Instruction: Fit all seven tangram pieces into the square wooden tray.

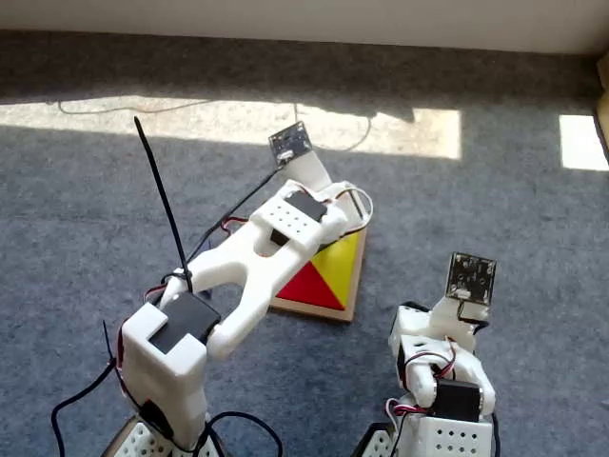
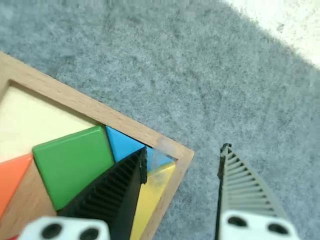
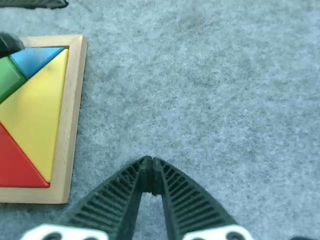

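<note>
While the left gripper (image 2: 184, 150) gapes empty over the mid-frame tray (image 3: 71, 125) corner, the right gripper (image 3: 151, 162) sits closed, empty, lower right.

Indoor carpeted room, home or office, can't tell which. Grey short-pile carpet (image 1: 514, 219) runs wall to wall, with the same weave close up in both wrist views. Pale wall strip (image 1: 285, 17) along the far edge. Bright sunlight patch (image 1: 409, 133) on the carpet, thin dark cable (image 1: 133, 105) trailing loose across it. White plastic robot arm (image 1: 238, 271) with exposed red and black wiring, second white arm (image 1: 442, 367) beside it: a makeshift, hobby-style rig.
</note>
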Robot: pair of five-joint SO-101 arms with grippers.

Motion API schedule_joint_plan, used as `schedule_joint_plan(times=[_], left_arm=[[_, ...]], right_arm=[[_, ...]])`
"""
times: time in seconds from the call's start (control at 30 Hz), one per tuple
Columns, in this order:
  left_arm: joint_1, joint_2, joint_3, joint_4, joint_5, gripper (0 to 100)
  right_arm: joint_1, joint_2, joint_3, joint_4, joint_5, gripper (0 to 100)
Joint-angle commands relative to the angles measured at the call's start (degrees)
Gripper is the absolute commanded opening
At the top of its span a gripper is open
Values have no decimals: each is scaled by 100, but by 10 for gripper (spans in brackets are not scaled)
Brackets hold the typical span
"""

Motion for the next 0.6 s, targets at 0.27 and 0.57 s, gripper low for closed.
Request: schedule_joint_plan(times=[0.27,0.57], left_arm=[[-1156,-2554,-224,2215,-1090,235],[-3705,-3389,-207,3833,-5371,235]], right_arm=[[75,-92,593,-127,79,15],[75,-92,593,-127,79,15]])
